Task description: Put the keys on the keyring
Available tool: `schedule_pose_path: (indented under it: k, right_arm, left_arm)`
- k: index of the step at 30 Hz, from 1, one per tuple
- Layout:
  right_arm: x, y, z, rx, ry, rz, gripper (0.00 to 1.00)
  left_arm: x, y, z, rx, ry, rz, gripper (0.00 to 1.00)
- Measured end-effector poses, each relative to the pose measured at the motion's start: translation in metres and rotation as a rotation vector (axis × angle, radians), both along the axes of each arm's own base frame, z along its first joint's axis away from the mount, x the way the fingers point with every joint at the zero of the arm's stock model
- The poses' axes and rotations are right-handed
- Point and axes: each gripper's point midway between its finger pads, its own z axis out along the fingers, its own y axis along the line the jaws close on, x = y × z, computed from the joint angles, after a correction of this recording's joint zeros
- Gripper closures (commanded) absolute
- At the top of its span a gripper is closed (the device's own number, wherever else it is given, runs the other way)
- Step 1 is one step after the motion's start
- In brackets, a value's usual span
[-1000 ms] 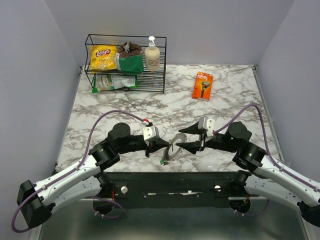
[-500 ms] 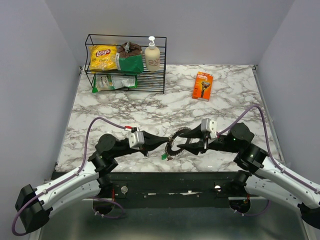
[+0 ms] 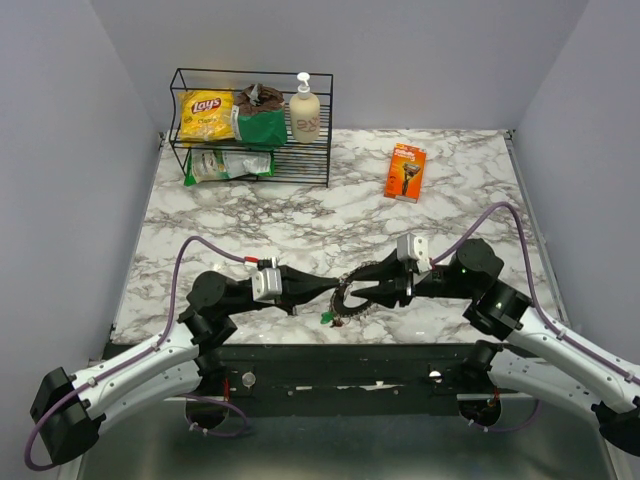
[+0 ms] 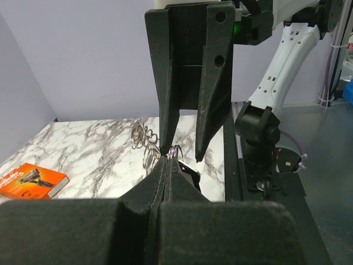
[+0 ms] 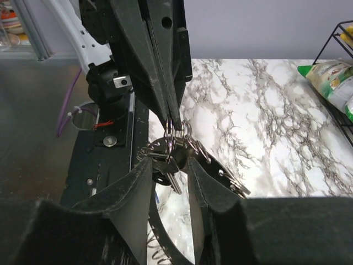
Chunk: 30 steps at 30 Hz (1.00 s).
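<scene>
The keyring (image 3: 350, 299), a black loop edged with small silvery coils, sits near the table's front edge between my two grippers. A bunch of keys (image 5: 175, 165) hangs from small split rings. A green-headed key (image 3: 326, 320) lies just below the loop. My left gripper (image 3: 333, 290) is shut on one small split ring (image 4: 175, 151) at its tips. The right wrist view shows it (image 5: 172, 118) coming down from above. My right gripper (image 5: 168, 164) is open, its jaws on either side of the hanging keys. It also shows in the top view (image 3: 368, 291) and hangs from above in the left wrist view (image 4: 179, 152).
A black wire rack (image 3: 250, 125) with a chips bag, snack packs and a soap bottle stands at the back left. An orange razor box (image 3: 405, 171) lies at the back right. The black mounting rail (image 3: 340, 360) runs along the front edge, right below the grippers.
My left gripper has risen a little, its tips now at the keyring. My right gripper's jaws have narrowed and moved in over the keys.
</scene>
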Motion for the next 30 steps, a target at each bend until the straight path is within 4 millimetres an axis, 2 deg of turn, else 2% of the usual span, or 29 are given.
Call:
schedule_pose_path:
  k: [8, 14, 30]
  right_arm:
    - [-0.001, 0.002, 0.004, 0.004, 0.013, 0.015, 0.76]
    - [0.000, 0.007, -0.003, -0.018, 0.040, 0.026, 0.90]
    - [0.004, 0.014, -0.014, -0.076, 0.076, 0.052, 0.89]
  left_arm:
    - [0.000, -0.002, -0.005, 0.014, 0.008, -0.008, 1.00]
    - [0.000, -0.002, -0.005, 0.015, 0.007, -0.010, 1.00]
    - [0.000, -0.002, -0.004, 0.016, 0.004, -0.009, 1.00]
